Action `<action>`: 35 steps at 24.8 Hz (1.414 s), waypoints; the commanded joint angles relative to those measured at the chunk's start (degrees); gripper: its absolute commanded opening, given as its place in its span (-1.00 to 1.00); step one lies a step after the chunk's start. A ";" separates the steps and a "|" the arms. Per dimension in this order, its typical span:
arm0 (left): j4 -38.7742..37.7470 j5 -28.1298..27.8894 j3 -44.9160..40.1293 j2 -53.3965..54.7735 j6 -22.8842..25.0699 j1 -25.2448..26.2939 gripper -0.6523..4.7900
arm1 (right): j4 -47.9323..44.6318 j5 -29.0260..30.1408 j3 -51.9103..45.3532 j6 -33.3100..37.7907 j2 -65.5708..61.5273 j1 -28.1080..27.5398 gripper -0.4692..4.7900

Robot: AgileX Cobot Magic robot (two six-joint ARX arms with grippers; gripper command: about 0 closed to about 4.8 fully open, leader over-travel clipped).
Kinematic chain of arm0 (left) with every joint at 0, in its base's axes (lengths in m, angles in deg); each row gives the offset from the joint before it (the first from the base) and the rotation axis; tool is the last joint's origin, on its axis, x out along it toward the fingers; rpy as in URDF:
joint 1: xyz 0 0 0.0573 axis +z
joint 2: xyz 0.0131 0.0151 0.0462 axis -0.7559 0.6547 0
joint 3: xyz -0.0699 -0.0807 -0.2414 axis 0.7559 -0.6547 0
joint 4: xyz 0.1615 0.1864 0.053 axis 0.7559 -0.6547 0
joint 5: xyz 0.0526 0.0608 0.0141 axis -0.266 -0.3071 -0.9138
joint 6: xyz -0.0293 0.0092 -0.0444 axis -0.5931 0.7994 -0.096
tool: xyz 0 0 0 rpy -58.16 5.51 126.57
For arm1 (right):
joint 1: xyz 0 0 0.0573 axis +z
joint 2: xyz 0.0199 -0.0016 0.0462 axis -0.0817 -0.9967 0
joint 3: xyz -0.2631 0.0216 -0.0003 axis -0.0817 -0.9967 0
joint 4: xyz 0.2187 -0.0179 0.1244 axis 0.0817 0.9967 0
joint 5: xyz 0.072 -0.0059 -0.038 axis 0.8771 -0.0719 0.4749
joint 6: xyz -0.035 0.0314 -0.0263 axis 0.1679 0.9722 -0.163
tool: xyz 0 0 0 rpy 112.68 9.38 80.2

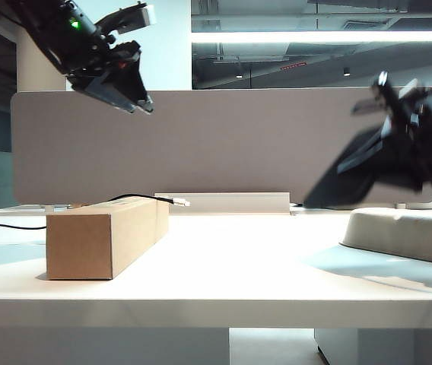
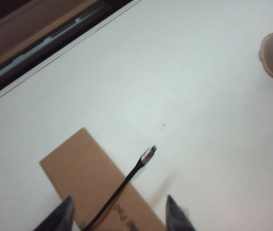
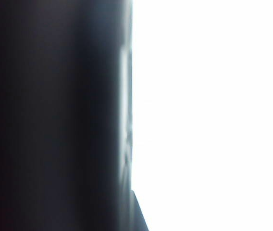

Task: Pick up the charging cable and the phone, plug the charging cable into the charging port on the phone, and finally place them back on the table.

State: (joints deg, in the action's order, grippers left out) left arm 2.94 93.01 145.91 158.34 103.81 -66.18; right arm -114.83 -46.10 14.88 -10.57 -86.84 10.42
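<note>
Left end effector (image 2: 118,216) released above one charging cable (image 2: 127,180); right end effector (image 1: 398,163) clenched, seemingly on one phone (image 1: 357,171).

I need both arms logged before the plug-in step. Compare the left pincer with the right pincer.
The left pincer is open and empty; the right pincer is shut on the phone. The left pincer hangs high over the cardboard box and the charging cable; the right pincer is above the beige tray. The left pincer looks sharp, the right pincer blurred. Both are off the table.
</note>
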 commanded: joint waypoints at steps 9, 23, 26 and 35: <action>-7.15 0.00 14.49 12.57 3.48 -2.67 0.11 | 5.38 1.49 0.50 -5.38 19.41 -0.04 -0.84; -11.50 -8.39 19.78 20.81 24.74 -4.85 -0.15 | 17.59 1.51 0.50 -11.21 31.80 -0.13 -0.84; -11.47 -9.66 19.78 21.59 28.39 -5.42 0.07 | 19.50 1.66 0.50 -11.37 32.13 -0.13 -0.84; -11.37 -11.72 20.17 24.35 34.36 -6.54 0.17 | 22.64 1.66 0.50 -12.63 32.17 0.00 -0.84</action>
State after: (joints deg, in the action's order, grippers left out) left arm -8.57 81.52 165.85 182.45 137.30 -72.52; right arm -89.93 -44.74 14.83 -22.72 -55.02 10.40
